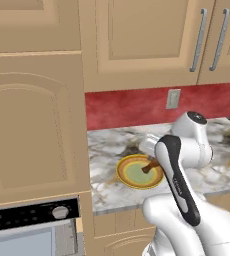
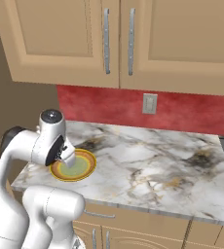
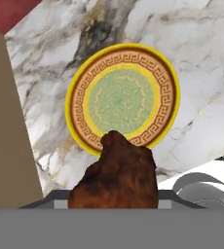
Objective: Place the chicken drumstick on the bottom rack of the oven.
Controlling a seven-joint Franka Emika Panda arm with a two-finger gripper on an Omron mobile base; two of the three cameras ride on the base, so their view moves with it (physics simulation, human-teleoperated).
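We're holding the chicken drumstick [image 3: 116, 172] clamped in the gripper [image 3: 115, 202], lifted above the plate [image 3: 80, 78] on the counter [image 3: 201, 58]. Meaty end is filling the hand view at 6 o'clock. The oven [image 1: 22, 235] is sitting low at 8 o'clock in the left base view, so we're judging a swing left and down next.

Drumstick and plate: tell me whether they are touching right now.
Cannot tell. In the hand view the drumstick overlaps the near rim of the plate, looking lifted, but neither contact nor a gap shows plainly.
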